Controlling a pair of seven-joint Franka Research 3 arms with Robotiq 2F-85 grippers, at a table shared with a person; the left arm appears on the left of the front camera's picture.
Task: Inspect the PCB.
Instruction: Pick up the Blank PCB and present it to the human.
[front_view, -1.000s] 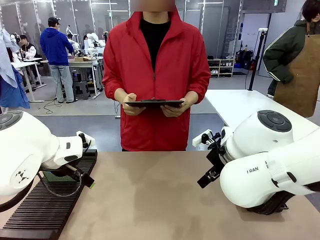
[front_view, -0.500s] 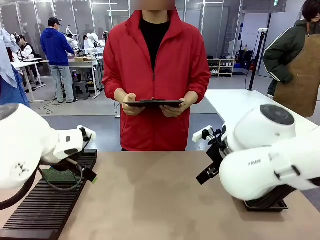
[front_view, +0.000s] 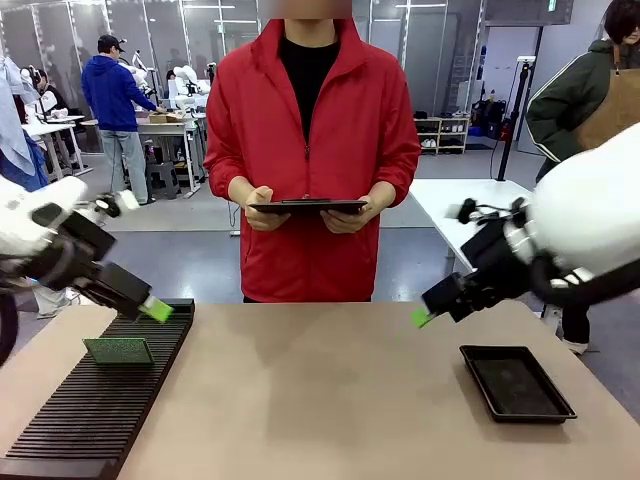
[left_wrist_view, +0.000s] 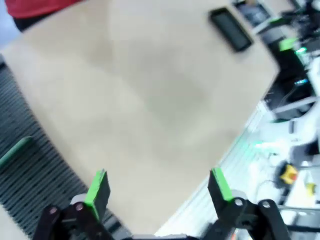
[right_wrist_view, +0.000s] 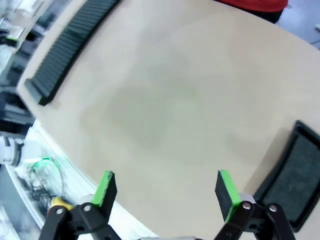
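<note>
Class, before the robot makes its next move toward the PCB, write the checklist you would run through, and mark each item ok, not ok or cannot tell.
1. Left claw open, nothing held: ok.
2. Right claw open, nothing held: ok.
3. PCB set in the slotted rack, below and near the left claw: ok.
4. Person's hands off the table, both on the tablet: ok.
5. Black tray lying flat near the right claw, nothing in it: ok.
6. PCB face free of faults: cannot tell, too small.
</note>
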